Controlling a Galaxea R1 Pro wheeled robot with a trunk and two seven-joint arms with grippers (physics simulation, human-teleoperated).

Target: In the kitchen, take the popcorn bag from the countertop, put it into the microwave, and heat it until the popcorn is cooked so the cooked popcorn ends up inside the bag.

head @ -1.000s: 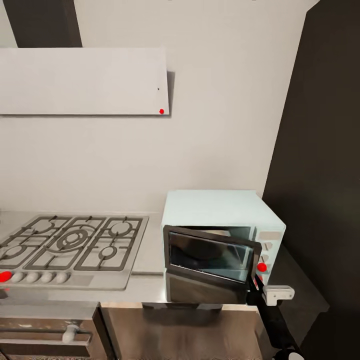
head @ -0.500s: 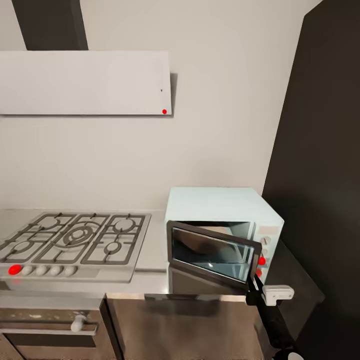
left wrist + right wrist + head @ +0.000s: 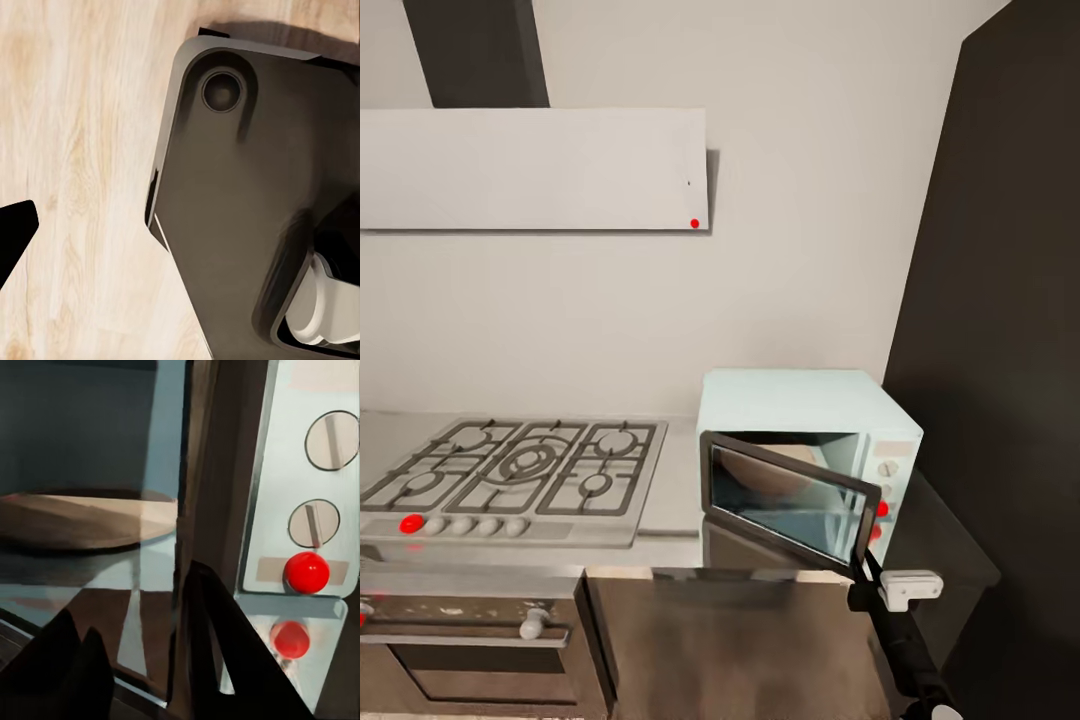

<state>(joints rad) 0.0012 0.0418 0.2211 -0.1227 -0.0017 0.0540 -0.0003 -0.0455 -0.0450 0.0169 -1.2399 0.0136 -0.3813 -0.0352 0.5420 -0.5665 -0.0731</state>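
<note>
You had the right gripper [image 3: 868, 578] up at the free edge of the microwave [image 3: 805, 450] door [image 3: 788, 498], right where the door meets the white knob panel [image 3: 892, 470]. In the right wrist view its dark fingers [image 3: 217, 652] sat on either side of the door's edge, with the red light [image 3: 306, 572] just beside them. It looked like they were squeezing the door, but I could not tell for sure. The door stood partly open, swung out from the box. My guess is you held it there so you could swing it.

Inside, behind the glass, sat a round tan thing [image 3: 90, 517], maybe the popcorn bag, maybe just the plate. I could not tell which.

The microwave stood on the grey countertop [image 3: 675, 490], next to the hob [image 3: 520, 478].

Your left arm pointed down at the wood floor [image 3: 82, 172] and the robot's dark base [image 3: 240, 210]. I could not tell if the left gripper [image 3: 13, 232] was apart or together.
</note>
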